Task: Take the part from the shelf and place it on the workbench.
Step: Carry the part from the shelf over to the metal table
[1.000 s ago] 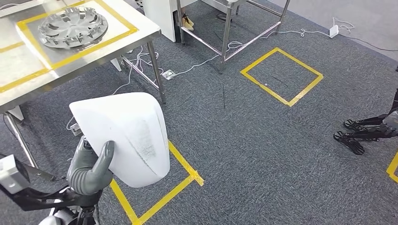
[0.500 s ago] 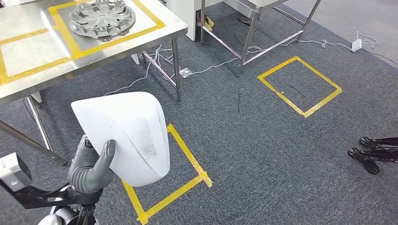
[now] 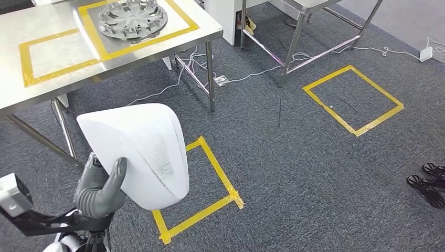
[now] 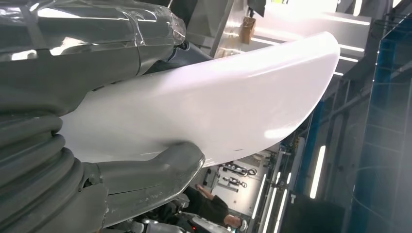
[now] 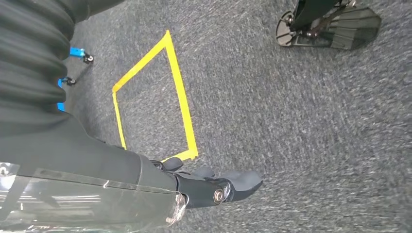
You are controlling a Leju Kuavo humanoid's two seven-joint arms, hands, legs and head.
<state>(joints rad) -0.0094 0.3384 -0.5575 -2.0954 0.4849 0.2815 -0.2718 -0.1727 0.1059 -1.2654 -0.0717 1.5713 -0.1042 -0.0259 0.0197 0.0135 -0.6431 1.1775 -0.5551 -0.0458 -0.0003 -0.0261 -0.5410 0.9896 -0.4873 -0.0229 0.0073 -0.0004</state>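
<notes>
**White part in my left hand, workbench up ahead to the left**

My left hand grips the white part from below, thumb pressed up its near face and the other fingers hidden behind it. The left wrist view shows the same hold: my thumb lies against the smooth curved shell, the rest of the hand across its other side. The part stands raised in front of my left side and hides some floor behind it.

My right hand hangs over the grey carpet holding nothing, its dark fingers stretched out and only slightly bent.

Just beyond the part, a yellow tape square is marked on the carpet, partly hidden by the shell. Carpet lies open to my right, as far as dark wheeled feet at the right edge.

Further on, the steel workbench stands to the upper left, its front edge facing me and its thin legs at the near corners. Yellow tape frames mark its top: the left frame is bare inside, the right one holds a metal wheel disc. White cables trail across the floor under and beside the bench, with a second metal frame behind them. A second yellow square lies on the carpet to the far right.
</notes>
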